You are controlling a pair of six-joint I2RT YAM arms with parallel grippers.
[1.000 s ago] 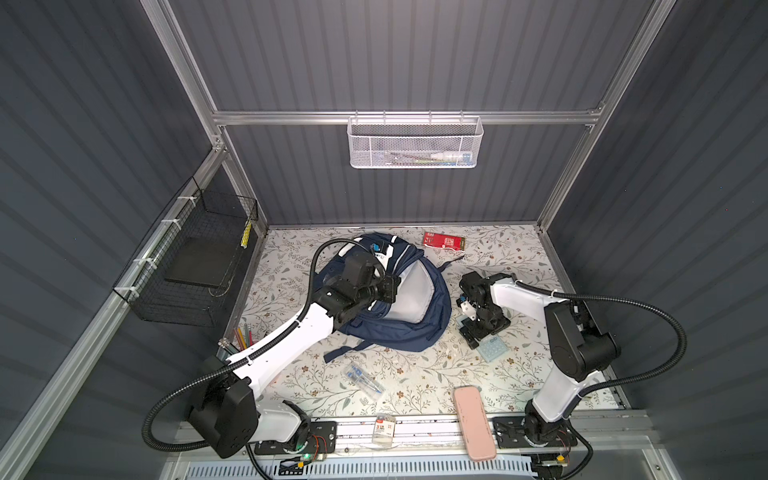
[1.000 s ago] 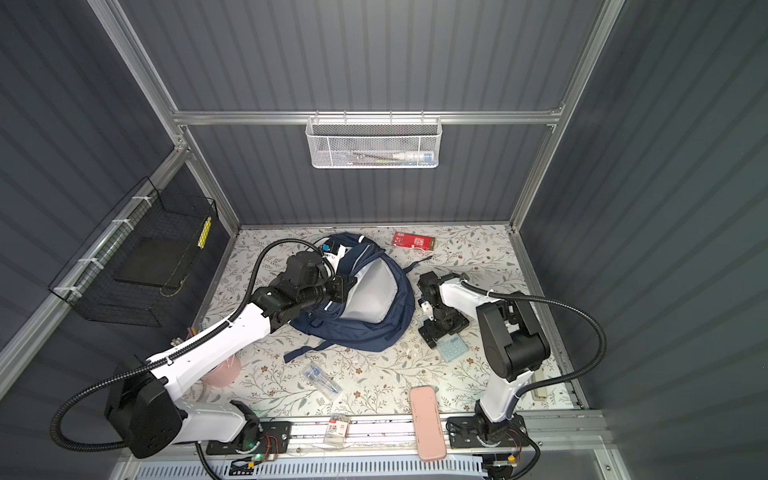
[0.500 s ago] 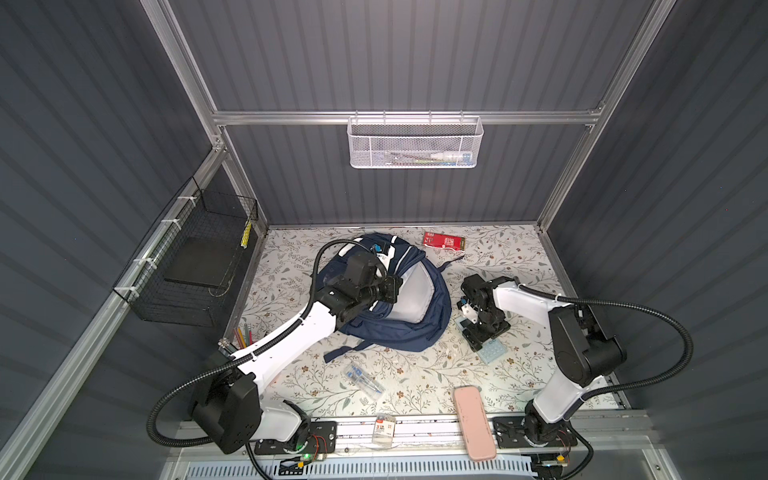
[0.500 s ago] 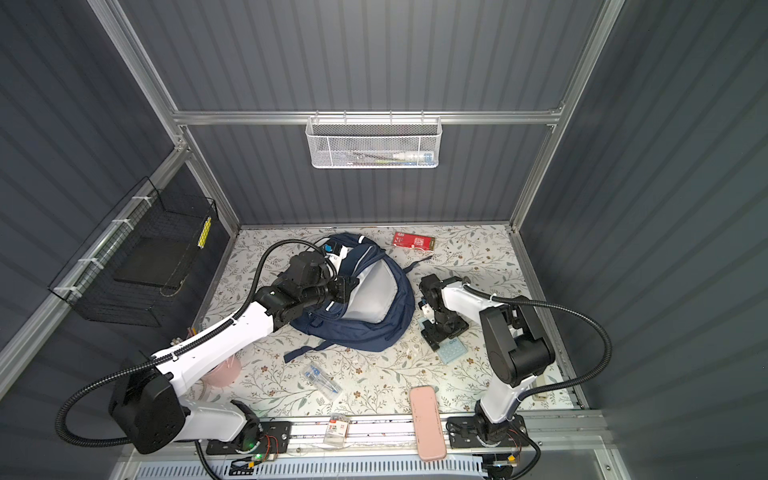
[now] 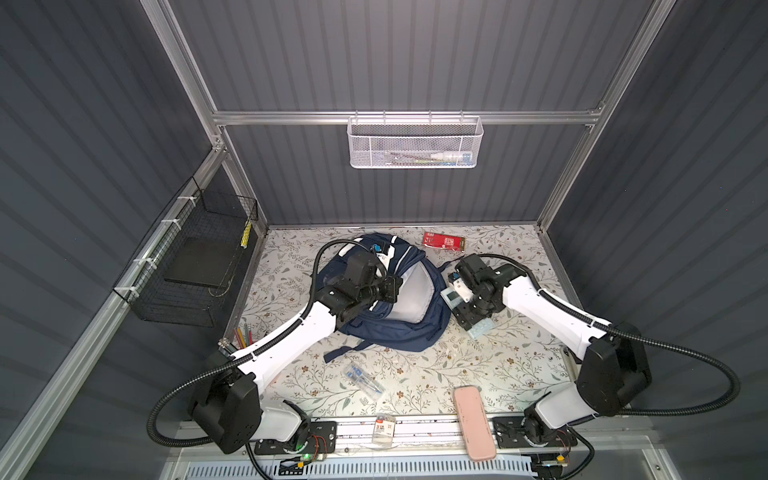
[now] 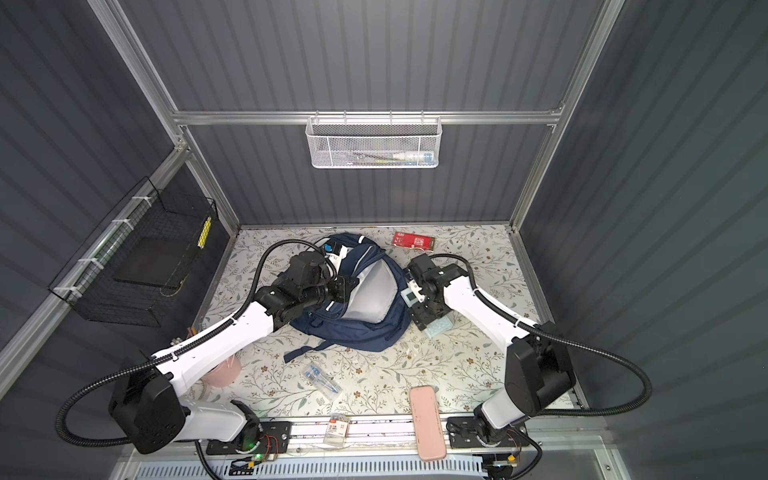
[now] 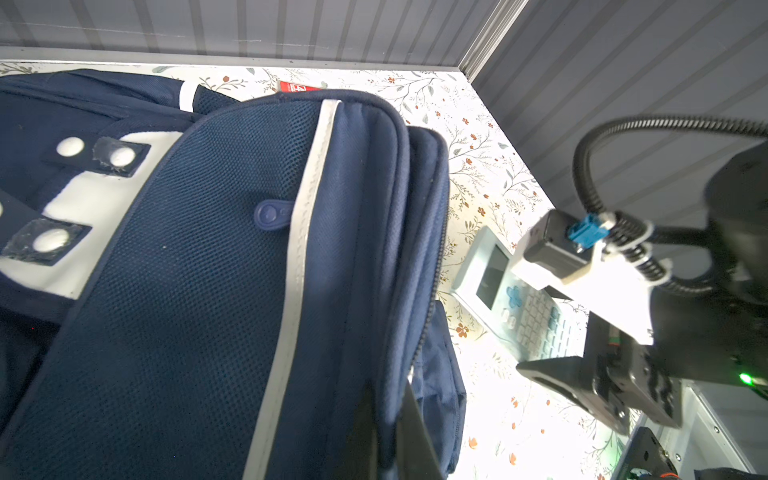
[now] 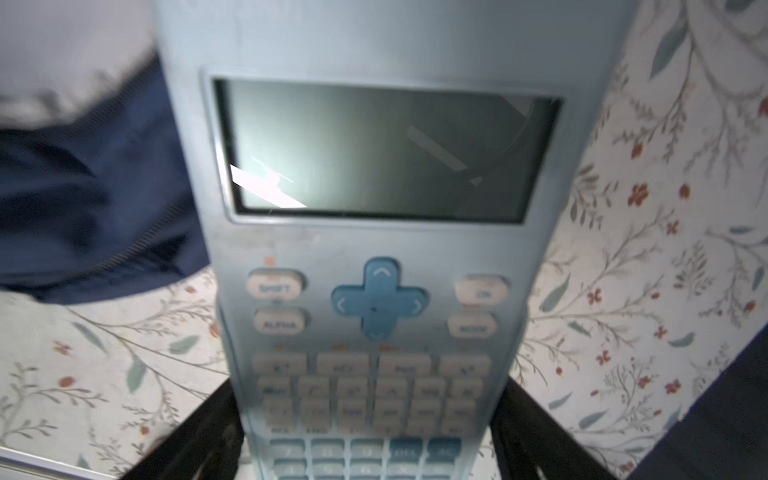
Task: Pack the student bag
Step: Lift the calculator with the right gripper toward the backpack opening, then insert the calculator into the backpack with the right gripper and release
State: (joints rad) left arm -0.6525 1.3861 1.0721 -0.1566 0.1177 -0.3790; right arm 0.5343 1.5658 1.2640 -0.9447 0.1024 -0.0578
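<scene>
Left pincer [image 7: 388, 399] is clamped on the student bag [image 7: 208, 291] at its zip edge. Right pincer [image 8: 370, 390] grips the blue calculator [image 8: 386, 249], bag just beside it.

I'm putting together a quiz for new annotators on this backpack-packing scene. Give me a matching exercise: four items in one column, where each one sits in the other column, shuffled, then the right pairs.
Things:
1. calculator
2. red box
3. pink case
4. white mesh basket

Places:
A. hung on the rail of the back wall
B. at the front edge of the table
C. in the right gripper
D. flat on the table, close to the back wall

Pairs: 1-C; 2-D; 3-B; 4-A
</scene>
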